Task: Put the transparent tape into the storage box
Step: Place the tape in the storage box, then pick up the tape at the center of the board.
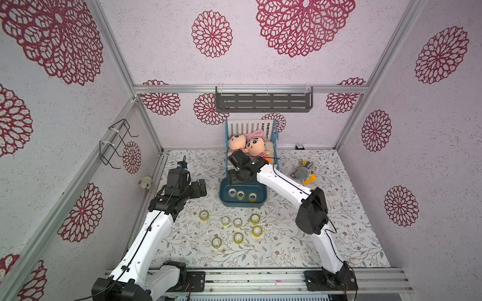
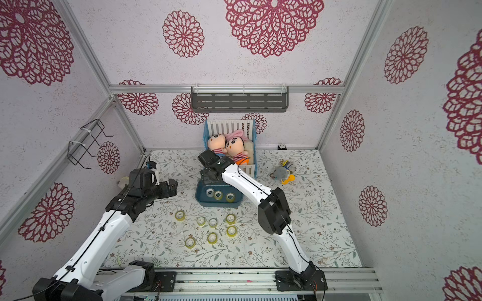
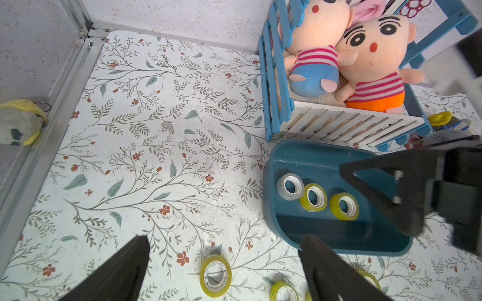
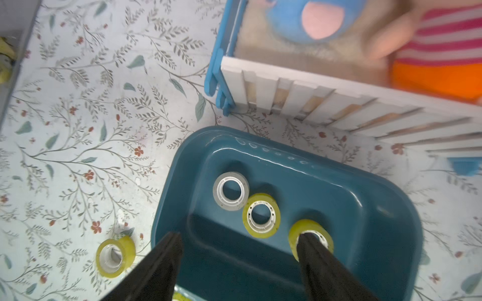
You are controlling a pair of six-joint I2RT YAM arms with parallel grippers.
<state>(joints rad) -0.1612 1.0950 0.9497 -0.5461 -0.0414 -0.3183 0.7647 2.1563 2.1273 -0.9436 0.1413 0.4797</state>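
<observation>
Right gripper (image 1: 236, 181), seen in a top view, hangs over the far end of the storage box (image 1: 242, 204), a dark teal tub of glossy plastic with rounded corners and low walls. Three ring-shaped rolls of transparent tape (image 1: 240, 198) lie in a row on its floor just nearer than the gripper. Seven more rolls (image 1: 238, 241) lie flat on the leaf-printed mat (image 1: 287, 250), on the near side of the box. Left gripper (image 1: 202, 187) hovers beside the box. Left wrist view: its tapered black fingers (image 3: 125, 271) stand wide apart and empty above the mat. The box lies ahead and to one side, just beside the slatted white-and-blue toy crib (image 3: 339, 125). Right wrist view: the right gripper's jaws are spread wide, holding nothing. Below them lie one greyish-clear roll (image 4: 217, 194) and two yellowish rolls, the nearest one (image 4: 294, 235) partly behind one fingertip.
</observation>
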